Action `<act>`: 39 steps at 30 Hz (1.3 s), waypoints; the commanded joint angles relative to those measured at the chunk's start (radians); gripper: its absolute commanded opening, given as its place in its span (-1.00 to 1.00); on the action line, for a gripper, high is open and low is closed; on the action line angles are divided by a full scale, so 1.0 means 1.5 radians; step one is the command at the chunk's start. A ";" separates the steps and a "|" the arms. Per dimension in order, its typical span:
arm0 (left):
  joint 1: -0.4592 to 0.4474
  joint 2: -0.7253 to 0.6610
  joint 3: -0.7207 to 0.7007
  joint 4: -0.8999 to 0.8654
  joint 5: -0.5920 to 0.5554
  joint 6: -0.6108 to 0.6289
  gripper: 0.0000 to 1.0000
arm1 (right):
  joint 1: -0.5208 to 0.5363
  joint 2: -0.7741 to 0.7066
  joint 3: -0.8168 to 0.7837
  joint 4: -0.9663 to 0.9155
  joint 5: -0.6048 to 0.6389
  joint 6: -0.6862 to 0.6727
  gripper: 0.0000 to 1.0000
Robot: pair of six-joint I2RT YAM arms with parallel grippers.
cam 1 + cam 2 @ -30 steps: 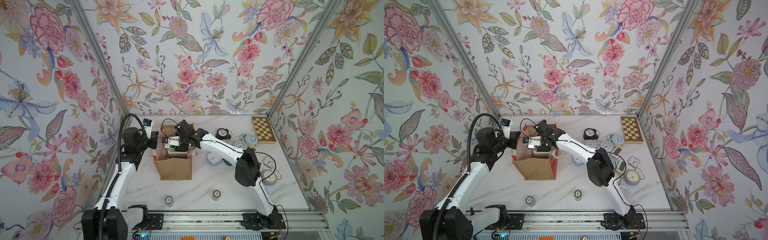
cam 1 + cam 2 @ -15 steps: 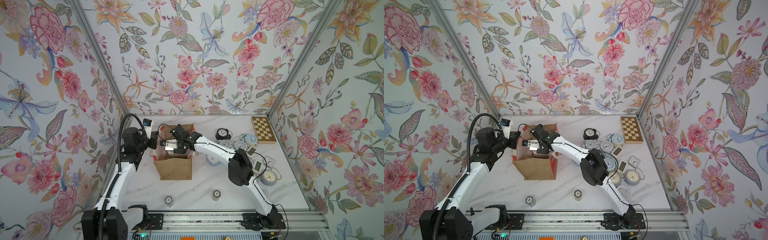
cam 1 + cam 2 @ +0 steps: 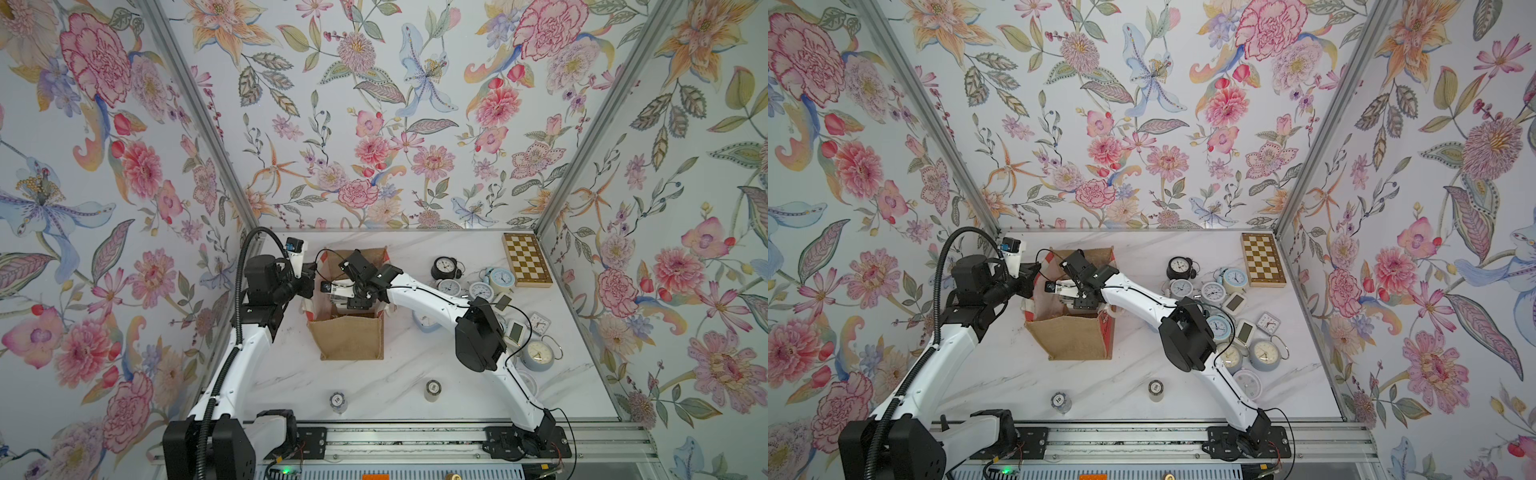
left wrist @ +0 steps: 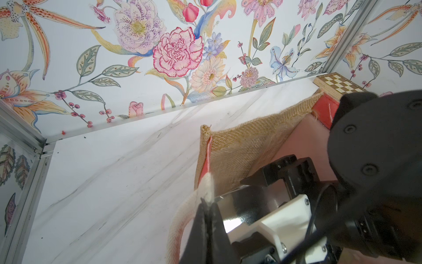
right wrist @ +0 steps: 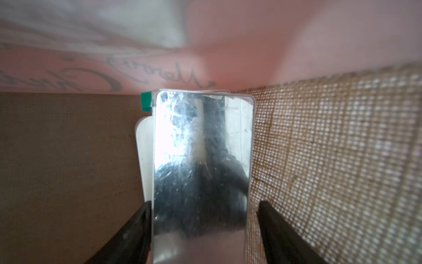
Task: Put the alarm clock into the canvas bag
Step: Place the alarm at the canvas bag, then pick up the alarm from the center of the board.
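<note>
Burlap canvas bag (image 3: 351,338) is gaping because the left gripper (image 4: 206,203) is pinching its strap (image 4: 178,228); right gripper (image 5: 204,205), unclenched, is flanking the mirrored alarm clock (image 5: 201,148) inside.

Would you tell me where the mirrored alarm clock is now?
Right wrist view: the alarm clock sits inside the canvas bag, flanked by the right claw.
</note>
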 commanded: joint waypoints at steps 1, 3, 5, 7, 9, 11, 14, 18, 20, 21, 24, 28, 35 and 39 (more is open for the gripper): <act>0.003 -0.015 -0.004 0.013 0.001 0.006 -0.93 | 0.007 -0.017 0.010 -0.013 0.003 0.008 0.47; 0.003 -0.015 -0.004 0.012 0.000 0.006 -0.92 | 0.009 -0.030 0.006 -0.013 -0.002 0.011 0.46; 0.003 -0.015 -0.004 0.011 0.000 0.006 -0.92 | 0.010 -0.044 0.001 -0.014 -0.011 0.015 0.46; 0.003 -0.014 -0.004 0.011 0.000 0.006 -0.92 | 0.009 -0.063 -0.009 -0.014 -0.030 0.023 0.46; 0.003 -0.014 -0.003 0.011 -0.001 0.006 -0.92 | 0.010 -0.084 -0.022 -0.013 -0.049 0.031 0.46; 0.003 -0.014 -0.003 0.010 -0.001 0.007 -0.92 | 0.009 -0.105 -0.038 -0.013 -0.069 0.040 0.46; 0.003 -0.013 -0.003 0.010 0.000 0.006 -0.92 | 0.007 -0.141 -0.065 -0.013 -0.102 0.053 0.46; 0.003 -0.011 -0.002 0.010 0.005 0.005 -0.92 | 0.002 -0.193 -0.096 -0.012 -0.155 0.076 0.46; 0.003 -0.010 -0.002 0.010 0.006 0.005 -0.92 | -0.001 -0.219 -0.113 -0.013 -0.173 0.083 0.46; 0.003 -0.009 -0.002 0.010 0.006 0.005 -0.92 | -0.002 -0.233 -0.122 -0.012 -0.182 0.086 0.45; 0.003 -0.008 -0.002 0.010 0.007 0.004 -0.92 | -0.009 -0.274 -0.150 -0.012 -0.201 0.099 0.45; 0.003 -0.007 -0.002 0.010 0.006 0.005 -0.92 | -0.023 -0.329 -0.194 -0.005 -0.209 0.119 0.44; 0.002 -0.006 -0.001 0.011 0.008 0.004 -0.92 | -0.066 -0.450 -0.330 0.052 -0.192 0.172 0.45; 0.003 -0.006 -0.001 0.011 0.010 0.004 -0.92 | -0.106 -0.521 -0.430 0.099 -0.188 0.223 0.45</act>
